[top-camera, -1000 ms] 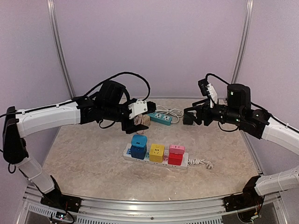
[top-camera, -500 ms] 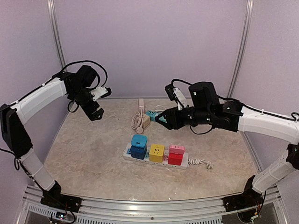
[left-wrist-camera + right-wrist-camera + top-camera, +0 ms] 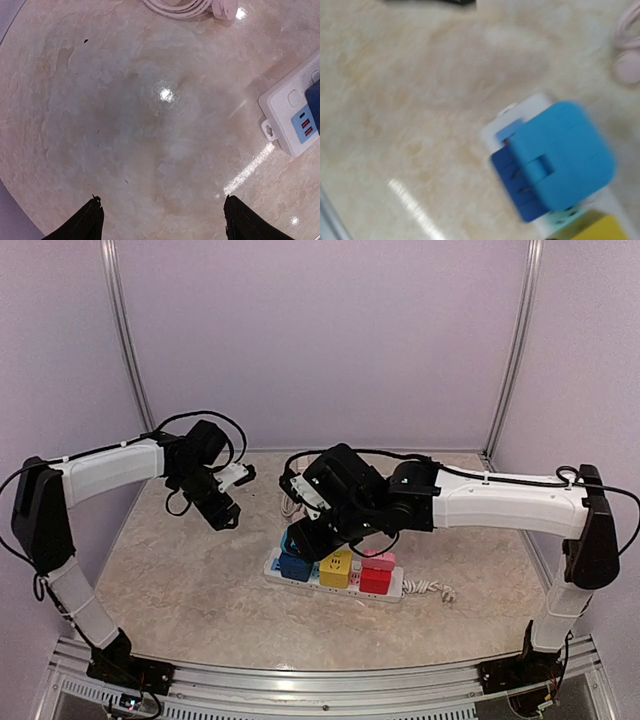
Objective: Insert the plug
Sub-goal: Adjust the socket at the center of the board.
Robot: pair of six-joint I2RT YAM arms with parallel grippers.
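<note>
Top: left gripper [image 3: 228, 515] above the tabletop [image 3: 170, 580], well left of the white power strip [image 3: 400, 587]. Right gripper [image 3: 303, 536] low over the blue plug [image 3: 293, 563]; jaws about half open.

Left wrist: 2 fingertips [image 3: 85, 224] wide apart, nothing between; strip end at right.

Right wrist: blurred. Blue plug seated at the strip's end, yellow plug [image 3: 600, 227] beside it.

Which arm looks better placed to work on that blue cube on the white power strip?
Right. The right end effector is close above the blue cube on the power strip; the left end effector hangs open over bare tabletop.
</note>
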